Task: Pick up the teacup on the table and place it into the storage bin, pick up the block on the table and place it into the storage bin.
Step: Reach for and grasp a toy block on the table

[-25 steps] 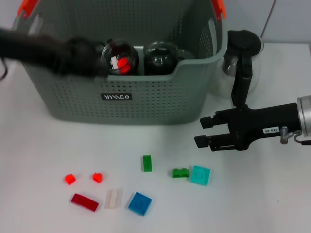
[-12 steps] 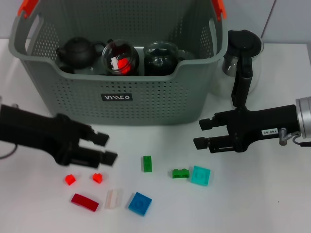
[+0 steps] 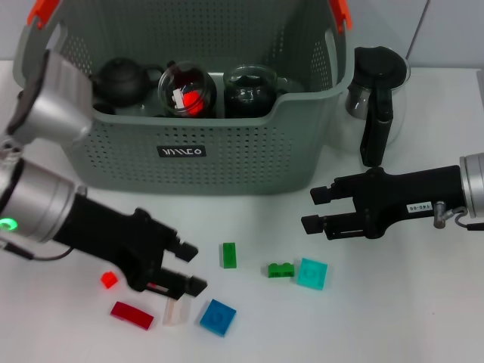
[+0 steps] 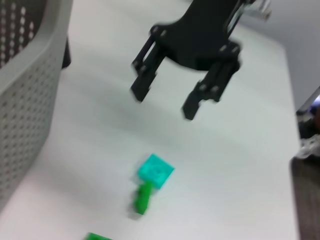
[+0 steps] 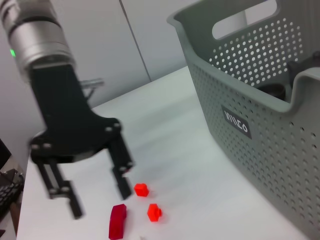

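Left gripper [image 3: 189, 268] has dropped from the grey perforated storage bin [image 3: 249, 162] to the small red block [image 3: 110, 280], jaws wide, empty. Teaware's in the bin already, so IMO block pickup is next. Right gripper [image 3: 311, 209] unchanged, hovering w/ jaws apart, empty.

Upper right of the head view: glass coffee pot [image 3: 376, 82], upright, clear-bellied, capped with a black lid, black handle hanging down its front side. Left of it, upper middle: two round glass vessels side by side, nearly touching. Left glass vessel [image 3: 187, 89] showing red and a small white scrap inside; right glass vessel [image 3: 251, 89] looking dark, contents unclear. Behind the pot, a pale grey wall [image 3: 454, 30] with a thin dark line running up it. Across the top of the right wrist view, pale panels [image 5: 90, 35] split by a vertical seam.
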